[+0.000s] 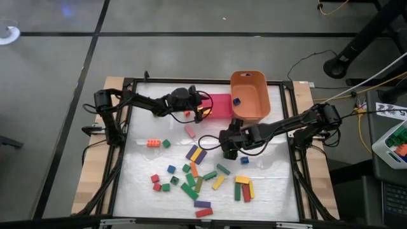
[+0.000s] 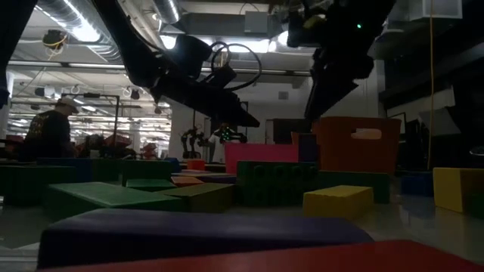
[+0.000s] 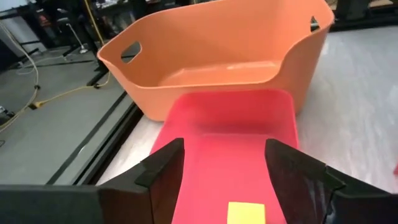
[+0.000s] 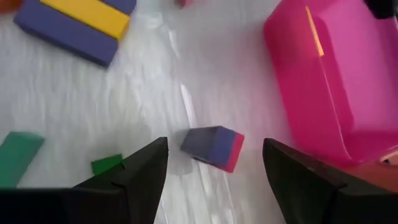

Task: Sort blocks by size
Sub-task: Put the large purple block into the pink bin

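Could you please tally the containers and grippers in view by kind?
pink tray: 1
orange tub: 1
white bin: 1
grippers: 2, the left gripper and the right gripper
Total: 5

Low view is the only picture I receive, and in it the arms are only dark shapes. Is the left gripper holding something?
Observer: No. The left gripper is open over the pink tray, and a yellow block lies on the tray under it.
Operator: And the right one?
Observer: The right gripper is open too, and it hangs above a small purple block lying beside the tray.
Operator: Is anything in the other container?
Observer: Yes, the orange tub has one blue block inside.
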You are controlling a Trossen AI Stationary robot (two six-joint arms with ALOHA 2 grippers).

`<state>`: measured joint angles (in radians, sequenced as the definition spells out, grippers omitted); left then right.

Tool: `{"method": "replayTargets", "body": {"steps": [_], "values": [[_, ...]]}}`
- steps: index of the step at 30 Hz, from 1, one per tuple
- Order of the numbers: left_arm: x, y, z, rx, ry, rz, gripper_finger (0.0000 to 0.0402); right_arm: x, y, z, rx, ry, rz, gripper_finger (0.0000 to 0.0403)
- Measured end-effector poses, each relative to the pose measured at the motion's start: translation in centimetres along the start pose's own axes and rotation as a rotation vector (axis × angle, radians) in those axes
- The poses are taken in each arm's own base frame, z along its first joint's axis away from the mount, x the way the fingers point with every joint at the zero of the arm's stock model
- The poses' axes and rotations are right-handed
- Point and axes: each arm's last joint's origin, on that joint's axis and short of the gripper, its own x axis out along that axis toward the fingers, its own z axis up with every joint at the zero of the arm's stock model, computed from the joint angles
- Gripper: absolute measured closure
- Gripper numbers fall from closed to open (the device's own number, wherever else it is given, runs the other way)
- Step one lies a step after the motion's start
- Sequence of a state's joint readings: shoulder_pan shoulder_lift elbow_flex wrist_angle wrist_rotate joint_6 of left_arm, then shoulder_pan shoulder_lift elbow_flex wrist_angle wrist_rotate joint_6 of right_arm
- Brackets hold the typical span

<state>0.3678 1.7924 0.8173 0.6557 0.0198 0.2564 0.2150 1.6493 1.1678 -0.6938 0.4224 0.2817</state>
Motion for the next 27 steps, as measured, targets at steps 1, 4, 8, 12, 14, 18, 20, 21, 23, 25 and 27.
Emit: {"method": "replayTargets", "body": {"steps": [1,4,8,12,14,18,20,21,23,25,27], "values": [[0.0,-0.1,0.0,0.004,0.0,-0.003,0.0191,0.1,-0.1,-0.2,0.004,0.009,-0.012,0.0141],[0.0,-0.3,0.1,0.008,-0.001,-0.011,0.0191,0.5,-0.2,-0.6,0.025,0.019,-0.021,0.0141],[0.0,-0.7,0.1,0.017,0.0,-0.022,0.0192,0.9,-0.2,-1.1,0.038,0.034,-0.037,0.0141],[0.0,-1.0,0.2,0.04,0.003,-0.032,0.0192,1.2,-0.2,-1.3,0.046,0.021,-0.043,0.0141],[0.0,-1.2,0.2,0.043,0.002,-0.036,0.0192,1.5,-0.1,-1.4,0.055,0.005,-0.04,0.0141],[0.0,-1.3,0.2,0.044,0.002,-0.038,0.0192,2.0,0.0,-1.8,0.062,-0.013,-0.039,0.0141],[0.0,-1.2,0.2,0.043,0.002,-0.038,0.0192,2.1,0.0,-1.9,0.064,-0.019,-0.049,0.0141],[0.0,-1.2,0.2,0.043,0.002,-0.037,0.0192,2.1,0.0,-1.9,0.064,-0.021,-0.057,0.0141],[0.0,-1.2,0.2,0.043,0.002,-0.037,0.0192,2.1,0.0,-1.9,0.064,-0.024,-0.067,0.0141],[0.0,-1.2,0.2,0.043,0.003,-0.037,0.0192,2.1,-0.1,-1.9,0.064,-0.025,-0.07,0.0141],[0.0,-1.2,0.2,0.043,0.002,-0.037,0.0192,2.1,-0.1,-1.9,0.064,-0.026,-0.074,0.0141]]}}
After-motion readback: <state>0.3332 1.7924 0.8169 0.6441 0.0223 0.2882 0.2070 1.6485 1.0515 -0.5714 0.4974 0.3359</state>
